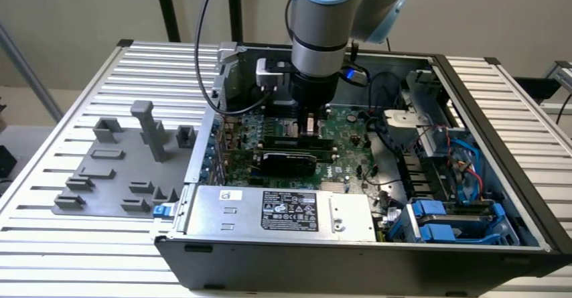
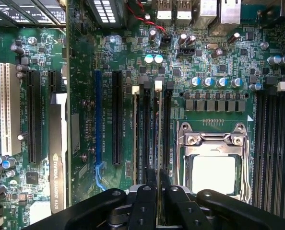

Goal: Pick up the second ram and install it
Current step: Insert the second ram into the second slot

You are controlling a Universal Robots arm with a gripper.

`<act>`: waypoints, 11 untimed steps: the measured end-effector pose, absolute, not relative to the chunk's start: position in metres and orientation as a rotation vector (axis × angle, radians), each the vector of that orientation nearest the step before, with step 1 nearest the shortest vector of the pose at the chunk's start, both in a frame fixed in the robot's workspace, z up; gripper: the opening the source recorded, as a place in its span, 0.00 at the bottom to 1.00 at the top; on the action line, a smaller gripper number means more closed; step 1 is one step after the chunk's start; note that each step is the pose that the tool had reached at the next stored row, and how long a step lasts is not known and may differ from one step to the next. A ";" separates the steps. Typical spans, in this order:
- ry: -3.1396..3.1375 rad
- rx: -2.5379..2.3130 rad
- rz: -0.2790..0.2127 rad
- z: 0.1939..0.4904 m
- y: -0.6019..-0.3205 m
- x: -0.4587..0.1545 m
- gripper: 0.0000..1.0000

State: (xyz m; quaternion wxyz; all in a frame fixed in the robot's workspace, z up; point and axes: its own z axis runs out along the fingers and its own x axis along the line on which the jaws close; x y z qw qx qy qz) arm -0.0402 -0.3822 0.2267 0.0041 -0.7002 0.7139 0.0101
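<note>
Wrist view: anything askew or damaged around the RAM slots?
Nothing stands out. The second ram sits edge-on between the closed jaws, in line with the memory slots beside the CPU socket. No visible tilt or damage; whether it is fully seated can't be told.

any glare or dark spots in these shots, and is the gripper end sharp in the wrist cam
Exterior view: soft even light, the arm shading the motherboard beneath it, case walls dark. Wrist view: bright glare on the CPU socket; the gripper, clamped on the second ram, is a dark, soft-edged shape up close.
</note>
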 end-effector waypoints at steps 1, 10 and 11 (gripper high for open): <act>2.237 -2.194 0.032 0.226 -0.382 -0.040 0.14; 2.237 -2.193 0.031 0.224 -0.380 -0.040 0.14; 2.238 -2.193 0.031 0.224 -0.380 -0.040 0.14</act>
